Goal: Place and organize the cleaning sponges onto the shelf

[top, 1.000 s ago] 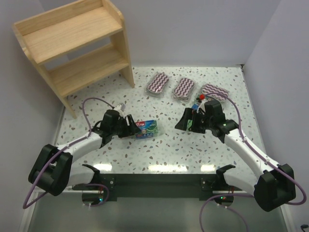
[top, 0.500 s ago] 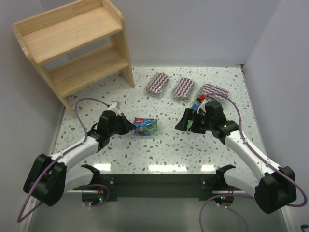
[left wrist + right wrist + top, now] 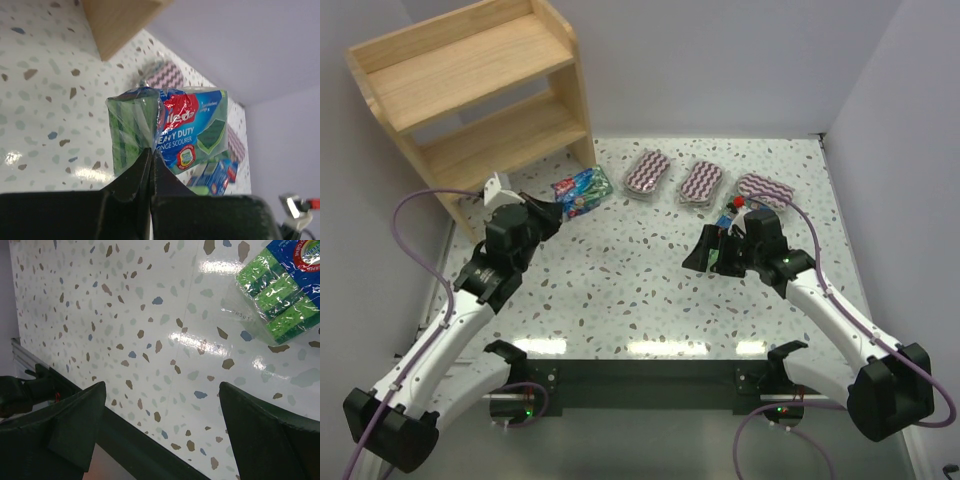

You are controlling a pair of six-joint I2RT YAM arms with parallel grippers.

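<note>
Two tools logged, near to far. The right tool is hovering low over the bench, jaws standing wide and carrying nothing. A second green-blue pack is lying flat just beyond its fingers, apart from them. The left tool is pinching the green-blue pack with its jaws nearly together, apparently gripping the wrap seam at one end. The pack is therefore sticking out ahead of the fingers, long axis running on from the tool and label facing the wrist camera. In the top view this pack is hanging just in front of the foot of the right-hand side panel of the shelf, and no contact is showing. Relation that matters: the shelf is lying up and to the far left of the held pack, with its tiers opening toward the near right. Judgement: the left arm is standing much the nearer to the shelf, and the coming move is calling for a leftward swing that leads the pack's free end over a tier. Whether it is clearing the panel edge cannot be told. Farthest out, three zigzag packs are lying in a row on the bench, right of the shelf and closer to the right tool.
</note>
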